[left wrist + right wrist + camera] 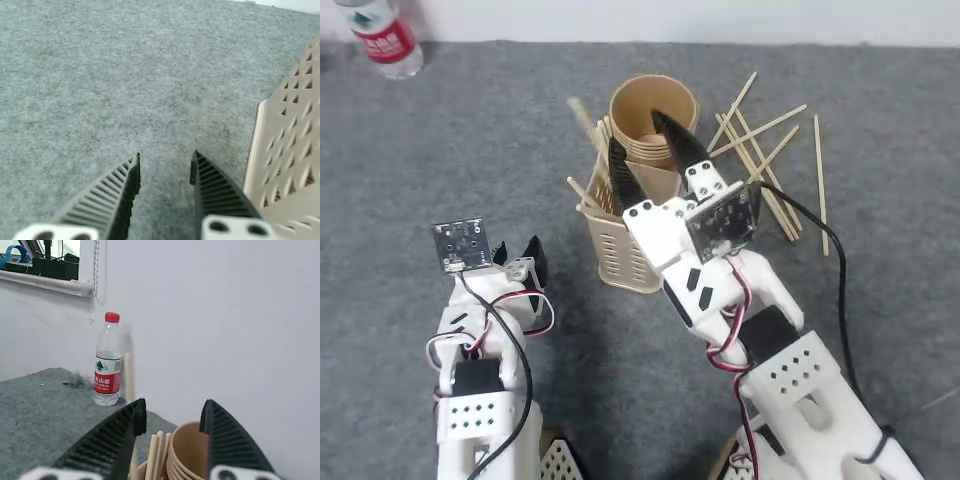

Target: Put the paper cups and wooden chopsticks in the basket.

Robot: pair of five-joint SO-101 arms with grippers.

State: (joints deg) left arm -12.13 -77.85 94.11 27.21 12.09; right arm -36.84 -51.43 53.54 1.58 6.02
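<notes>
A beige perforated basket (618, 248) stands mid-table with a stack of brown paper cups (653, 112) and a few wooden chopsticks (590, 128) in it. Several more chopsticks (765, 165) lie loose on the grey carpet to its right. My right gripper (638, 140) hangs open just above the cups and basket, holding nothing. In the right wrist view the gripper (174, 405) sits over the cups (192, 452) and chopsticks (155, 455). My left gripper (520, 258) rests low, left of the basket. In its wrist view the gripper (165, 157) is open over bare carpet beside the basket (290, 150).
A plastic water bottle (382, 38) with a red label stands at the far left corner by the white wall, also in the right wrist view as the bottle (107, 362). Grey carpet covers the table.
</notes>
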